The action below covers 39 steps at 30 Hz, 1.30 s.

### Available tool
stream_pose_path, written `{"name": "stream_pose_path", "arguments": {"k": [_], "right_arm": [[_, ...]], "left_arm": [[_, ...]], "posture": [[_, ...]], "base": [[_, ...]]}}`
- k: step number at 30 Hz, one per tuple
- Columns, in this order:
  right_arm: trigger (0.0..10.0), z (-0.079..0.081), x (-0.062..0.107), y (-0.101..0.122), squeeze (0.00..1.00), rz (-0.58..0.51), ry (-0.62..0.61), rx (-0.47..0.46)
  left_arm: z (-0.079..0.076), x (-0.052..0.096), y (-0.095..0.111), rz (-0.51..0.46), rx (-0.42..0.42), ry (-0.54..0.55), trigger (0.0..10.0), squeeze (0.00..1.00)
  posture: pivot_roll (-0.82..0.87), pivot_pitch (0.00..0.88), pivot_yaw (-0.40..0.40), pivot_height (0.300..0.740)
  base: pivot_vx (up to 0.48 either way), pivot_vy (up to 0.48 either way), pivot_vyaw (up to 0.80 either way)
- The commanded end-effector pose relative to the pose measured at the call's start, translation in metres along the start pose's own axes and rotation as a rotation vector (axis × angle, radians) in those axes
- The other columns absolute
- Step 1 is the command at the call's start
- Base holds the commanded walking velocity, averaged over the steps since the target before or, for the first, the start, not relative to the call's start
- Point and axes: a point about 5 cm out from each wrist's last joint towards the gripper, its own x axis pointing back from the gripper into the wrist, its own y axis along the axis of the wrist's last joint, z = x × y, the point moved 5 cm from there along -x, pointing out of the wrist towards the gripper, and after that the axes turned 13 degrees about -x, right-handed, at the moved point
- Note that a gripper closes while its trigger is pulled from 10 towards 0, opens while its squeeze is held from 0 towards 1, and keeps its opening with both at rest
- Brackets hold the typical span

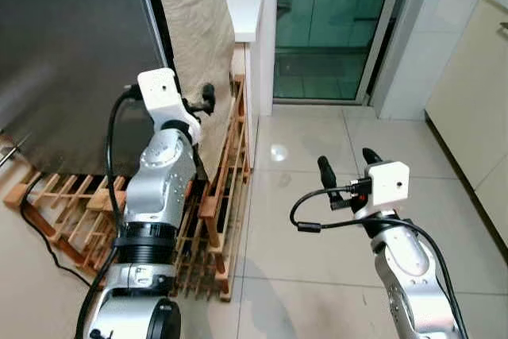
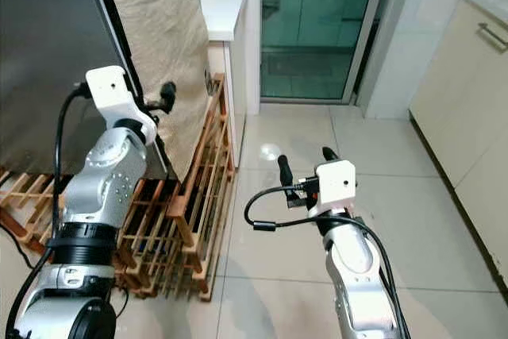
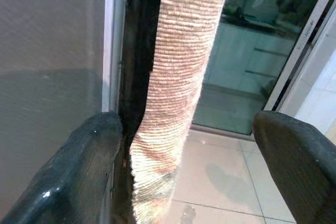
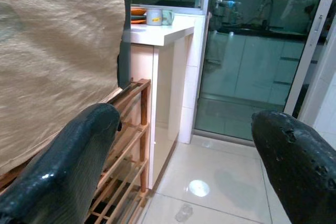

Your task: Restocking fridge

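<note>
Pale floor tiles (image 1: 317,220) surround the fridge (image 1: 71,53), at whose cloth-draped (image 1: 194,45) door edge the left gripper (image 3: 184,150) is held with fingers apart, the right gripper (image 1: 349,166) likewise spread and idle; a firm edge grasp is judged necessary before pulling.

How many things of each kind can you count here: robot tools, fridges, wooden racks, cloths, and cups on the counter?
Tools: 2, left tool and right tool
Fridge: 1
Wooden rack: 1
Cloth: 1
Cups: 2, cup and cup
Total: 7
</note>
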Motion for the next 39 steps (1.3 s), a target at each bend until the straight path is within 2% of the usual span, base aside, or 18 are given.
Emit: {"name": "stream_pose_path", "arguments": {"k": [1, 11, 13, 18, 19, 20, 22, 23, 24, 27, 31, 33, 34, 35, 36, 37, 38, 39], "right_arm": [[10.0, 0.002, 0.000, 0.001, 0.00, -0.007, -0.001, 0.005], [10.0, 0.003, -0.002, 0.000, 0.00, -0.006, 0.004, 0.004], [10.0, 0.003, -0.002, 0.003, 0.00, -0.011, 0.004, 0.004], [10.0, 0.002, -0.002, 0.003, 0.00, -0.009, -0.001, 0.003], [10.0, 0.000, -0.001, 0.001, 0.00, -0.002, -0.008, -0.001], [10.0, 0.000, -0.001, 0.001, 0.00, -0.002, -0.008, -0.001], [10.0, -0.001, -0.002, 0.000, 0.00, 0.002, -0.014, -0.003], [10.0, -0.001, -0.002, 0.000, 0.00, 0.002, -0.014, -0.003], [10.0, 0.000, -0.001, 0.000, 0.00, 0.002, -0.016, -0.005], [10.0, 0.001, 0.000, 0.000, 0.00, 0.002, -0.016, -0.005], [10.0, 0.000, 0.002, 0.001, 0.00, 0.002, -0.020, -0.009], [10.0, 0.001, 0.001, 0.000, 0.00, 0.006, -0.021, -0.014], [10.0, 0.002, -0.001, 0.001, 0.00, 0.006, -0.018, -0.016], [10.0, 0.002, -0.001, 0.001, 0.00, 0.006, -0.018, -0.016], [10.0, 0.002, -0.005, 0.001, 0.00, 0.008, -0.024, -0.031], [10.0, -0.004, -0.013, -0.001, 0.00, 0.020, -0.052, -0.081], [10.0, -0.004, -0.013, -0.001, 0.00, 0.020, -0.052, -0.081], [10.0, -0.014, -0.021, -0.004, 0.00, 0.031, -0.099, -0.115]], "left_arm": [[-0.002, 0.001, -0.001, 0.009, 0.000, -0.011, 10.0, 0.00], [-0.012, -0.014, -0.012, 0.070, 0.006, -0.020, 10.0, 0.00], [-0.041, -0.014, -0.002, 0.034, 0.047, -0.157, 10.0, 0.00], [-0.092, -0.004, 0.014, -0.025, 0.140, -0.427, 10.0, 0.00], [-0.118, 0.002, 0.022, -0.053, 0.163, -0.525, 10.0, 0.00], [-0.118, 0.002, 0.022, -0.053, 0.163, -0.525, 10.0, 0.00], [-0.155, 0.014, 0.035, -0.096, 0.193, -0.649, 10.0, 0.00], [-0.155, 0.014, 0.035, -0.096, 0.193, -0.649, 10.0, 0.00], [-0.177, 0.024, 0.041, -0.105, 0.232, -0.730, 10.0, 0.00], [-0.191, 0.034, 0.044, -0.120, 0.227, -0.788, 10.0, 0.00], [-0.181, 0.037, 0.045, -0.135, 0.233, -0.812, 10.0, 0.00], [-0.165, 0.031, 0.041, -0.126, 0.217, -0.776, 10.0, 0.00], [-0.146, 0.025, 0.038, -0.127, 0.183, -0.723, 10.0, 0.00], [-0.146, 0.025, 0.038, -0.127, 0.183, -0.723, 10.0, 0.00], [-0.124, 0.021, 0.034, -0.123, 0.148, -0.671, 10.0, 0.00], [-0.080, 0.014, 0.019, -0.100, 0.055, -0.542, 10.0, 0.00], [-0.080, 0.014, 0.019, -0.100, 0.055, -0.542, 10.0, 0.00], [-0.044, 0.014, 0.005, -0.066, -0.001, -0.441, 10.0, 0.00]], "posture": [[-0.18, 0.000, 0.082, 0.740], [-0.18, 0.000, 0.082, 0.740], [-0.18, 0.000, 0.082, 0.740], [-0.19, 0.000, 0.092, 0.740], [-0.21, 0.000, 0.100, 0.740], [-0.21, 0.000, 0.100, 0.740], [-0.23, 0.000, 0.106, 0.740], [-0.23, 0.000, 0.106, 0.740], [-0.24, 0.000, 0.112, 0.740], [-0.25, 0.000, 0.119, 0.740], [-0.23, 0.000, 0.119, 0.740], [-0.23, 0.000, 0.115, 0.740], [-0.21, 0.000, 0.114, 0.740], [-0.21, 0.000, 0.114, 0.740], [-0.20, 0.000, 0.111, 0.740], [-0.16, 0.000, 0.104, 0.740], [-0.16, 0.000, 0.104, 0.740], [-0.14, 0.000, 0.102, 0.740]], "base": [[0.000, 0.000, 0.00], [0.000, 0.000, 0.00], [0.000, 0.000, 0.00], [0.000, 0.000, 0.00], [0.000, 0.000, 0.00], [0.000, 0.000, 0.00], [0.000, 0.000, 0.00], [0.000, 0.000, 0.00], [0.000, 0.000, 0.00], [0.000, 0.000, 0.00], [0.000, 0.000, 0.00], [0.000, 0.000, 0.00], [0.000, 0.000, 0.00], [0.000, 0.000, 0.00], [0.000, 0.000, 0.00], [0.000, 0.000, 0.00], [0.000, 0.000, 0.00], [0.000, 0.000, 0.00]]}}
